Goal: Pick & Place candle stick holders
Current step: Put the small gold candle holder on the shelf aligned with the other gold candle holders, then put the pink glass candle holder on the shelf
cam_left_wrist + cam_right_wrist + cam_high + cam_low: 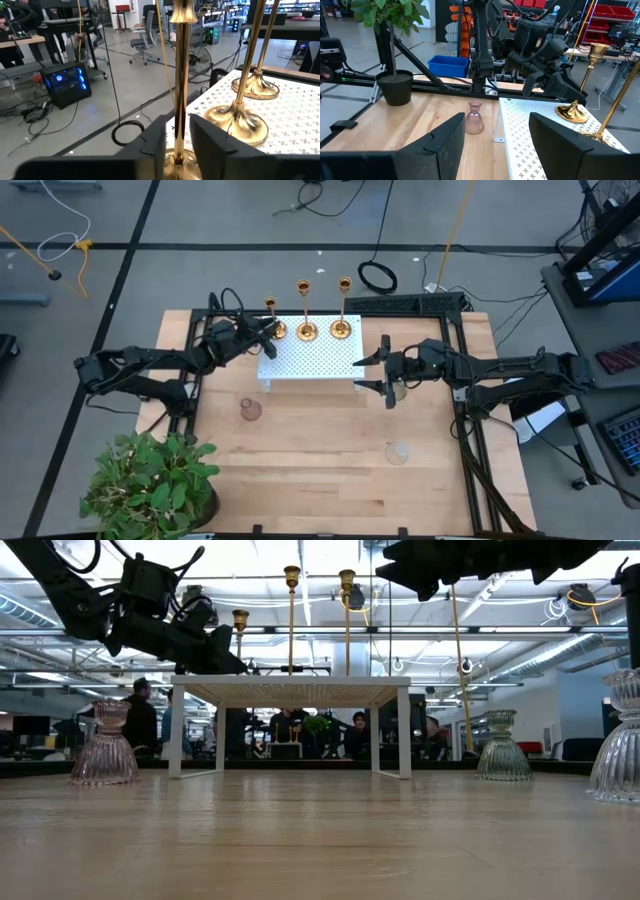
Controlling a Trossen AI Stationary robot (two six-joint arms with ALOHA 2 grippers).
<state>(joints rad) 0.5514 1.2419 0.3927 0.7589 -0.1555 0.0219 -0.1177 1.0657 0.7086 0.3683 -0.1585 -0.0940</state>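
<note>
Three gold candle stick holders (275, 330) (307, 332) (341, 329) stand upright on their round bases along the far edge of a white perforated stand (310, 360). My left gripper (270, 335) is open at the leftmost gold holder. Its fingers (155, 145) stand close on either side of the low end of the holder's stem (179, 100), with narrow gaps. My right gripper (372, 372) is partly open and empty, raised by the stand's right edge. A pink glass holder (250, 410), a greenish one (400, 392) and a clear one (398, 452) stand on the table.
A potted plant (150, 485) stands at the near left corner. Black frame rails (465, 380) run along the table's sides and far edge. The stand is on four legs (403, 730), with open space under it. Bare wood (320, 470) lies between the glass holders.
</note>
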